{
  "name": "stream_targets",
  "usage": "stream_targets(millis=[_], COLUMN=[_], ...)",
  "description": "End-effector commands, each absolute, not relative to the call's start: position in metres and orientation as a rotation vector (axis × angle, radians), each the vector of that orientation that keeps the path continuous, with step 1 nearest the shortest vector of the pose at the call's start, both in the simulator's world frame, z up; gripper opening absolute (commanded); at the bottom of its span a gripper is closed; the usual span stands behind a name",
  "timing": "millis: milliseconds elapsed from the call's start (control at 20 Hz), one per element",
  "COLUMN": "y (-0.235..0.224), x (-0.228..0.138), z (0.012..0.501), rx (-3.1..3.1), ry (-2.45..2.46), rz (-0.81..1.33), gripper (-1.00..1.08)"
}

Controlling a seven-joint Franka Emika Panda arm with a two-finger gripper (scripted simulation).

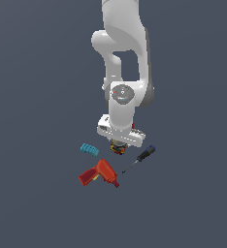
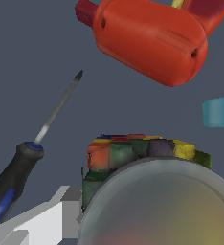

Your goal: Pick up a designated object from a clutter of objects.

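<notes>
the end effector hangs low over the clutter, pointing straight down from the white arm. its fingertips are lost behind the hand's white body in the exterior view, and in the wrist view only one pale grey finger shows, close against the side of the jar. how far the fingers are spread, and whether they press on the jar, i cannot tell.

the jar sits directly beneath the end effector. in the exterior view only a small patch of red, yellow and dark colour peeks out under the hand. in the wrist view its greyish-tan round lid fills the near part of the picture and is blurred, with the patchwork body of red, green, yellow and blue showing at its far edge.

just beside the end effector, towards the exterior view's right, lies the screwdriver, its dark blue-black handle nearer the hand and its thin shaft running away from it. the handle is cut off in the wrist view.

beyond the jar, further from the arm, lies the red drill; its grip is cut off in the wrist view.

towards the exterior view's left of the end effector lies the teal ridged block, apart from the jar and the drill, on the dark grey bench.
</notes>
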State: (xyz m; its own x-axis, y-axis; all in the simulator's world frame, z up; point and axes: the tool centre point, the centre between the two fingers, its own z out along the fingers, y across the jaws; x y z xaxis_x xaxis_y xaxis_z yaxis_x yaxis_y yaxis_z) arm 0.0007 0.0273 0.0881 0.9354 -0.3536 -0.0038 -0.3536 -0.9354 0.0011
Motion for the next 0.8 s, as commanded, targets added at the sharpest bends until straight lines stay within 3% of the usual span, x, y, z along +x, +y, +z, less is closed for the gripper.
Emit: stream_targets(millis=[0,750], y=[0.022,-0.026], x=[-0.004,-0.056], z=[0.103,0.219], rx=[3.091,3.092], ry=[-0.566,-0.566], rz=[0.000,-0.001], gripper=[-1.00,-1.00])
